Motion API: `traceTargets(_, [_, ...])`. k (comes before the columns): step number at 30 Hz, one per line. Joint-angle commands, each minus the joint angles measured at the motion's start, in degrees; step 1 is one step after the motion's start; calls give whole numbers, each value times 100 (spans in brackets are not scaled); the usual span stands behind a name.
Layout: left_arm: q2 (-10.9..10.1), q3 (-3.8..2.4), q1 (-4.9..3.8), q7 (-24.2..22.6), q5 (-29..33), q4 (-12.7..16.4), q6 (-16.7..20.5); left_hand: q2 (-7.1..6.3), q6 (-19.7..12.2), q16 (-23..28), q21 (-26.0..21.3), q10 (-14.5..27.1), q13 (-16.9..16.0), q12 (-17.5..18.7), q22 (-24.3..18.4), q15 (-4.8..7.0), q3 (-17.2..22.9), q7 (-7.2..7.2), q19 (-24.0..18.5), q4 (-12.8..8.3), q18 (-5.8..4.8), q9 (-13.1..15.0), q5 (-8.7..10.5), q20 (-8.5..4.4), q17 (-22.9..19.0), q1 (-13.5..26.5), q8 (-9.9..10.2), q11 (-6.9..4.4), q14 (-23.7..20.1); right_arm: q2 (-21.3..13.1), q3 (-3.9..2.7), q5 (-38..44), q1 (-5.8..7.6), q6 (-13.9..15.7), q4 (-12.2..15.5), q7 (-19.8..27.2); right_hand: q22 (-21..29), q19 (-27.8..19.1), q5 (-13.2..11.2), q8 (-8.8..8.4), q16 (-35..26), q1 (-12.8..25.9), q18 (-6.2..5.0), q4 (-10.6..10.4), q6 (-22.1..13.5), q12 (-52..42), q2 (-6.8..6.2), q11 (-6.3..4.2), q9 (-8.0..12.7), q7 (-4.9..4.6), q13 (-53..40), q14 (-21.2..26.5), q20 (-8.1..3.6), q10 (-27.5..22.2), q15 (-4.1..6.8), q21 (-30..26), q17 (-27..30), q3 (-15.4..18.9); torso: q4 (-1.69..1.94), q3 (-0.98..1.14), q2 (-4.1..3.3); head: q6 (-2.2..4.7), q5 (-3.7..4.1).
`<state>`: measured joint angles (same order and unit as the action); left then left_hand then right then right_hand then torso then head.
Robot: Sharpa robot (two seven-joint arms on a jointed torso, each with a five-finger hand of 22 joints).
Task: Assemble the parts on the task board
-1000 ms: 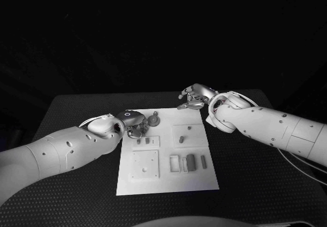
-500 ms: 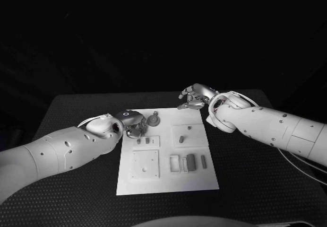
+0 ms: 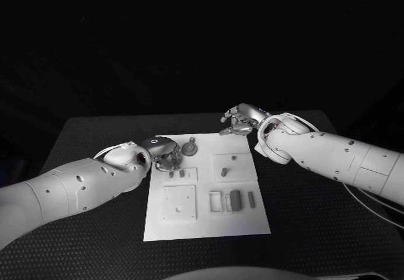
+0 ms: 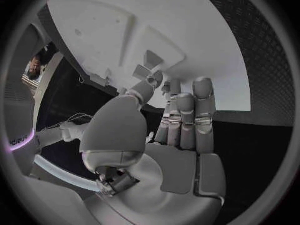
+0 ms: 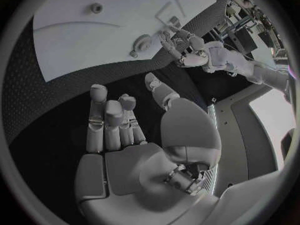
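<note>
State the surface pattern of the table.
The table is black with a fine dotted texture, clearest in the right wrist view.

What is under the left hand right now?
The left hand hangs over the task board's far left corner, beside a rounded part. Whatever lies beneath its fingers is covered.

The right hand (image 5: pixel 134 135) hovers over the dark table (image 5: pixel 44 100), palm showing, fingers loosely apart and holding nothing. Beyond its fingertips lies the white task board (image 5: pixel 119 20), with a small round part (image 5: pixel 95 7) standing on it and another raised piece (image 5: pixel 141 44) by its edge. The left hand (image 5: pixel 186 46) reaches over the board's edge.
</note>
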<state>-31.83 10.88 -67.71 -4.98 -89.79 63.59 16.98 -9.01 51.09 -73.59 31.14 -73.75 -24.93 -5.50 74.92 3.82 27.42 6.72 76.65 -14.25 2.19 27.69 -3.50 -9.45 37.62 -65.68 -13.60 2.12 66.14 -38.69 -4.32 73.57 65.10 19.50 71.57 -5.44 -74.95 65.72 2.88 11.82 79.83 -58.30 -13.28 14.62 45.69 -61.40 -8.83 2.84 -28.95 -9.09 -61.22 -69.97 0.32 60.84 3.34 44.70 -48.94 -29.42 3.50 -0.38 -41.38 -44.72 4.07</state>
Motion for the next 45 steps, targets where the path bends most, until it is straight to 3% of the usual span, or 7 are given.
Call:
traceTargets(1, [-10,-1,3,-169,176,19,191,22,67,-41,43,-67,-68,-40,133,45,-46,9,53,14,588,6,9,-12,27,52,-44,-2,12,2,-2,7,-4,-29,0,29,-98,6,-10,30,-21,50,-172,-33,-12,-23,-6,11,8,-45,8,29,-54,-49,3,-34,6,-2,2,-1,0,2,4])
traceTargets(21, [-11,-5,3,-129,218,24,233,166,249,-146,154,-124,-302,-85,135,87,-5,68,88,150,567,1,-4,-74,131,43,-165,-43,45,-7,-2,6,-4,-47,8,29,-98,8,-9,32,-19,50,-172,-34,-10,-27,0,11,7,-45,11,27,-54,-49,3,-33,6,-3,-1,4,-4,-3,5])
traceTargets(28, [-1,-5,3,-112,209,23,154,288,467,-163,204,-121,-397,-78,134,82,126,95,78,226,564,14,5,-78,168,-36,-272,-36,43,-3,-2,5,-4,-52,4,32,-98,7,-9,33,-19,51,-172,-34,-10,-28,2,11,7,-45,12,27,-54,-49,3,-33,6,-3,0,3,-2,-6,7])
traceTargets(45, [-6,-5,3,-91,211,23,87,450,631,-185,286,-148,-519,-72,137,101,344,48,62,347,560,12,2,-90,218,-133,-337,-59,46,12,-2,-11,-6,-124,-36,-42,-98,8,-10,35,-18,67,-172,-53,-9,-33,52,11,7,-45,17,27,-52,-51,3,-34,7,-5,-3,4,-1,-16,19])
